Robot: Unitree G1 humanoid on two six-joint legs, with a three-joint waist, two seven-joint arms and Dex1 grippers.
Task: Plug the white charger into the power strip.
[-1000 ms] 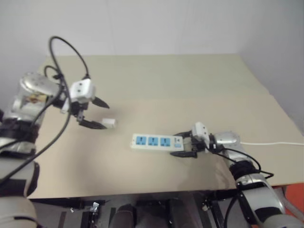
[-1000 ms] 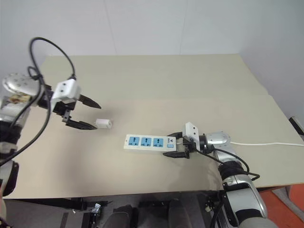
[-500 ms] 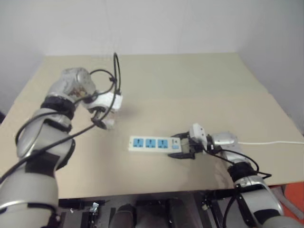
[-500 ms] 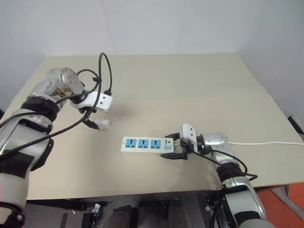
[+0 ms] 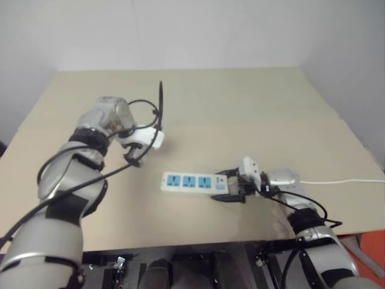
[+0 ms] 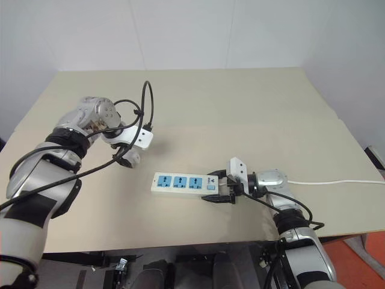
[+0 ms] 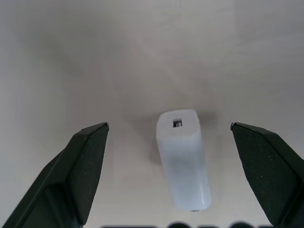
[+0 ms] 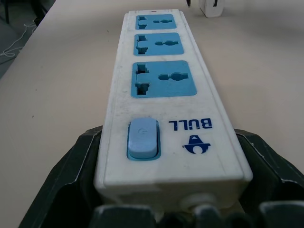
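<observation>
The white charger [image 7: 183, 164] lies on the tan counter [image 6: 240, 102], left of the power strip [image 6: 183, 183] and apart from it. The left gripper [image 7: 175, 166] points down over the charger, fingers spread wide either side, not touching. The right gripper [image 6: 219, 188] clamps the strip's switch end; its thin cord [image 6: 337, 182] trails right.

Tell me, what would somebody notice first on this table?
Probably the long white power strip with three blue sockets near the table's front; the right gripper's black fingers clasp its switch end. To its left, the left gripper hangs open right over the small white charger lying flat.
</observation>
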